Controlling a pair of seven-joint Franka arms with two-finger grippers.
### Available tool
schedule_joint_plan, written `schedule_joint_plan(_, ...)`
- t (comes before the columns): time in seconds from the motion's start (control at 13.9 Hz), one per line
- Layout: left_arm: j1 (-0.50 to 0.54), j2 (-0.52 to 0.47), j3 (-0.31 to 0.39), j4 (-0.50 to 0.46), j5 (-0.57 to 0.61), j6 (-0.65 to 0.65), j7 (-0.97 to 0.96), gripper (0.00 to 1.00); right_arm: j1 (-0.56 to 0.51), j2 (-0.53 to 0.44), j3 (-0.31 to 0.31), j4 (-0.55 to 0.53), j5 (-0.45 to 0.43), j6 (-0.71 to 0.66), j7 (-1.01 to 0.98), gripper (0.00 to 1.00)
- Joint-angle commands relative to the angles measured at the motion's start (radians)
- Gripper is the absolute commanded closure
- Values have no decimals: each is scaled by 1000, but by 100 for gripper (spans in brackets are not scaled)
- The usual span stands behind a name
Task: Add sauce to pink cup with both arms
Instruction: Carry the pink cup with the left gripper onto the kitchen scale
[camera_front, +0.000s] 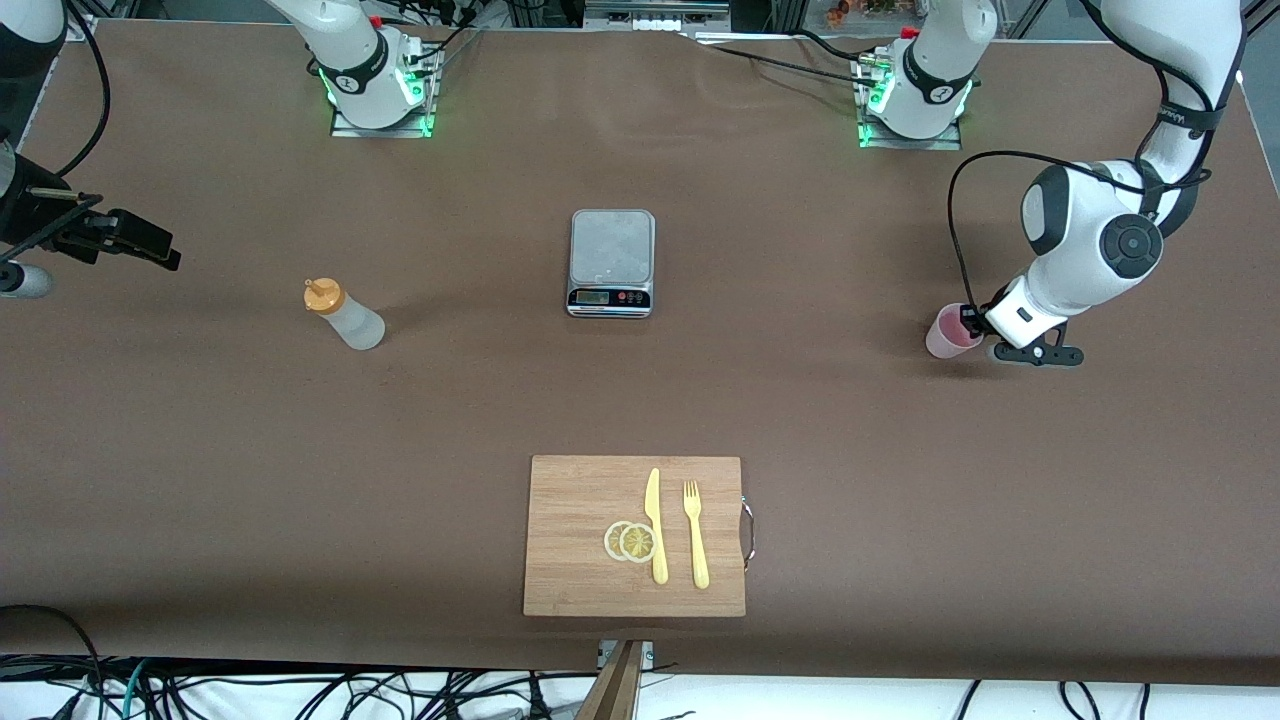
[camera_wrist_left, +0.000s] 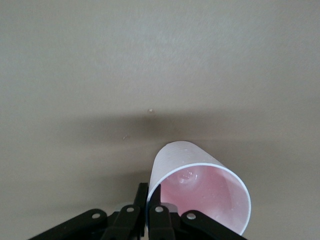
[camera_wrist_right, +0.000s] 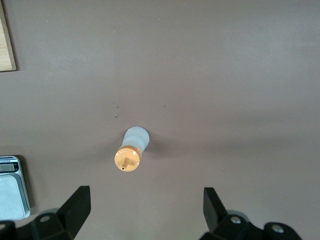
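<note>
Brown tabletop all around, and mid-table sits a grey kitchen scale, roughly between the two grippers. Nearer the front camera lies a wooden cutting board carrying two lemon slices, a yellow knife and a yellow fork. None of these crowd either gripper.

Down at the left arm's end, the left gripper has its fingers pinched tight on the wall of the pink cup, one finger inside the rim and one outside. That cup is pale pink and translucent with a round open rim; its inside shows only the pink bottom, nothing in it that I can make out. It stands on the table, nothing else close by.

Over at the right arm's end, the right gripper hangs above the table with fingers spread wide, holding nothing. The sauce, a whitish squeeze bottle with an orange nozzle cap, stands upright on the table, well apart from that gripper, toward the scale from it, with open table between.
</note>
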Motion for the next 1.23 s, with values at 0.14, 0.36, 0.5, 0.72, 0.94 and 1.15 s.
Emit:
schedule_joint_plan(0.14,-146,-4,-4,159,-109,-119,-2,100,-1,-16,-1,-9,-3,-9,-10,0)
schedule_joint_plan(0.36,-295,-5,-5,241,-145,-206,-8,100,-1,-16,-1,-9,-2,-9,-10,0)
schedule_joint_plan(0.5,-414,-4,-5,245,-178,-207,-75,100,-1,-16,-1,-10,-3,-9,-12,0)
schedule_joint_plan(0.72,-585,27,-4,302,-225,-207,-279,100,-1,-16,-2,-10,-3,-9,-10,0)
schedule_joint_plan(0.94,-736,61,-4,343,-225,-204,-442,100,-1,-14,-2,-10,-2,-24,-10,0)
schedule_joint_plan(1.15,-836,85,-4,368,-226,-195,-568,100,-1,-8,-2,-7,-2,-23,-10,0)
